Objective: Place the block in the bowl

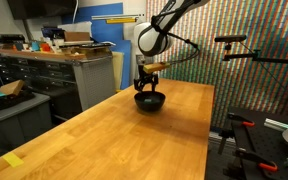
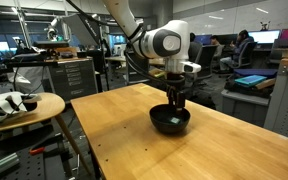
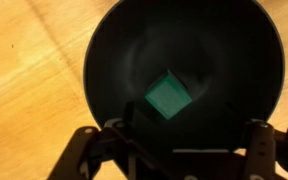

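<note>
The block (image 3: 168, 98) lies inside the bowl (image 3: 109, 60), tilted on its dark floor; my gripper (image 3: 182, 142) hangs just above with jaws spread wide, holding nothing; the bowl sits on the wooden surface (image 1: 104, 135); I judge the placing done, with only lifting clear left.

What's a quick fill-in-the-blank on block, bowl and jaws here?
The block is colored ___. It lies ___ the black bowl. The gripper hangs over the bowl, jaws ___.
Missing: green; inside; open.
</note>
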Controlling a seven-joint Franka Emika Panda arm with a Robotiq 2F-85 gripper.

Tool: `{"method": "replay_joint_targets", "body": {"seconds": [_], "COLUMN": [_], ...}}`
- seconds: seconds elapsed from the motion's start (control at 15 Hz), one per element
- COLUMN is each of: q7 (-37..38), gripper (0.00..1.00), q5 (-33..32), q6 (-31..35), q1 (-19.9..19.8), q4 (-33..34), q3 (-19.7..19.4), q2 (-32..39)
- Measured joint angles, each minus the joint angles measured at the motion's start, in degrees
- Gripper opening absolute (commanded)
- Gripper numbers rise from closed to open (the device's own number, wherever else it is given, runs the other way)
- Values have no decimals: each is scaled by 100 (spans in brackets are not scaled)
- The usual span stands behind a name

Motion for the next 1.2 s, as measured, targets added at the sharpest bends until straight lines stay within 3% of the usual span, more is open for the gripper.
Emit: {"method": "replay_joint_targets", "body": {"seconds": [0.33,0.87,1.2], "q7": [-393,-1894,-2054], "gripper": [100,100,100], "q5": [12,-53,-53], "q6": [8,-470,-513], "q1": [-4,-161,-191], "q4": [-269,-955,-1100], "q3": [-28,-7,14], "q2": [-424,-1566,-1721]}}
